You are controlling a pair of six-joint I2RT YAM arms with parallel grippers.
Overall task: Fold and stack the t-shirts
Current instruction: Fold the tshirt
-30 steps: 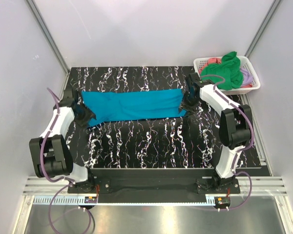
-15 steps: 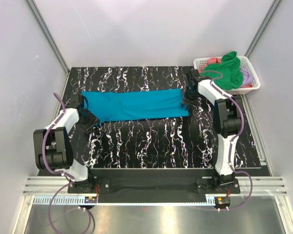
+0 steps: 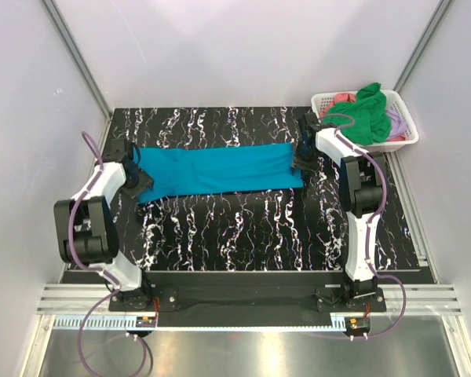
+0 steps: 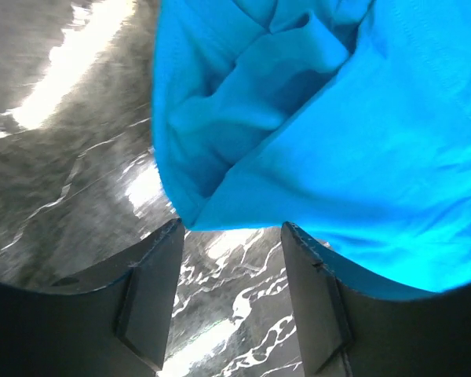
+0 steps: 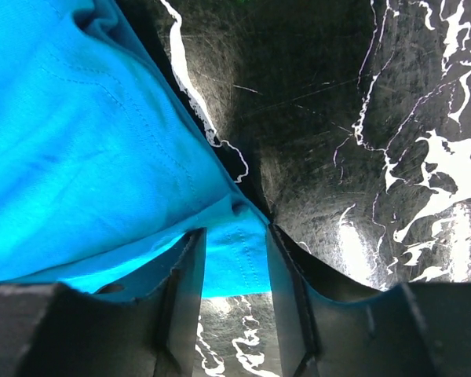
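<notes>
The teal-blue t-shirt [image 3: 216,169] lies folded into a long strip across the back of the black marbled table [image 3: 235,228]. My left gripper [image 3: 133,176] is at its left end. In the left wrist view it [image 4: 231,229] is open, with the shirt's rumpled corner [image 4: 220,141] just beyond the fingertips and bare table between them. My right gripper [image 3: 302,155] is at the shirt's right end. In the right wrist view it [image 5: 235,233] is open, low over the table, with the shirt's stitched hem corner [image 5: 239,243] lying between the fingers.
A white lattice basket [image 3: 407,135] stands at the back right corner, holding a bright green shirt [image 3: 365,110], a coral-pink one [image 3: 341,98] and a lilac one [image 3: 394,122]. White walls enclose the table on three sides.
The right gripper has shifted slightly toward the back along the shirt's end. The left arm is still close to the left wall. The shirt has hardly moved.
</notes>
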